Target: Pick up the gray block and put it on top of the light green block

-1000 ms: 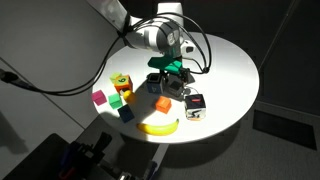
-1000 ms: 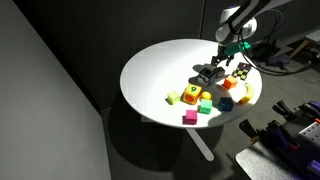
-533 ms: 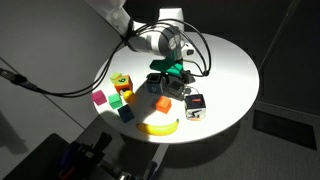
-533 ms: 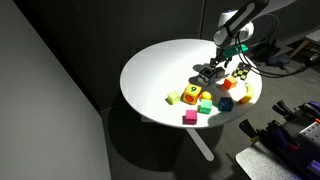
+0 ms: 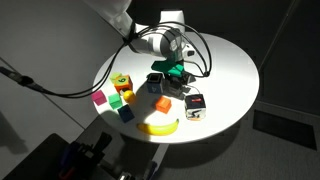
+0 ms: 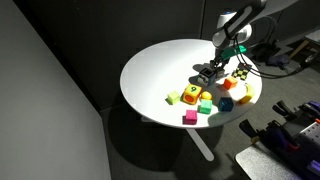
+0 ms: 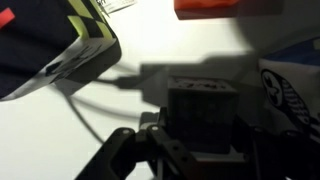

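Tabletop (image 5: 235, 62), round, white, brightly lit, above dark floor (image 5: 290, 150)

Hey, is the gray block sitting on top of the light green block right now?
No, the light green block has nothing stacked on it, and the gray block sits low on the white table.

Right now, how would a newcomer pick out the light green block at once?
On the round white table, coloured blocks cluster beside the gripper closing on the gray block. The light green block sits at the cluster's edge, next to a bigger orange-yellow block. It alone is lime.
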### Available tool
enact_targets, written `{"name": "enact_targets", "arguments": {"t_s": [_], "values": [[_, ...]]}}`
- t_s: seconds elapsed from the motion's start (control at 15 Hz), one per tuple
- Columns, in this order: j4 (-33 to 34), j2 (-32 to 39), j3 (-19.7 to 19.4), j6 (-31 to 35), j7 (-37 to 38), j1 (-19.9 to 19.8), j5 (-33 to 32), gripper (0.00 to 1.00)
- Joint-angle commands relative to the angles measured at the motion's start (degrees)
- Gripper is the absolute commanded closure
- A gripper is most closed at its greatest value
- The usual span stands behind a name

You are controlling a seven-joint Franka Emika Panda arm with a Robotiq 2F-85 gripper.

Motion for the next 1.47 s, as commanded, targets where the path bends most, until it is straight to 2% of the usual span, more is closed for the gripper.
{"name": "enact_targets", "arguments": {"t_s": [0.0,0.67,1.4], "values": [[1.0,-0.33,-0.03,-0.46,-0.58,-0.44,-0.61,0.69],[-3.53,-6.91,0.21,-1.51,-3.94,-1.02,-1.32,0.69],[-15.48,-18.45,0.75,-2.29,-11.11,-1.81,-3.55,0.69]]}}
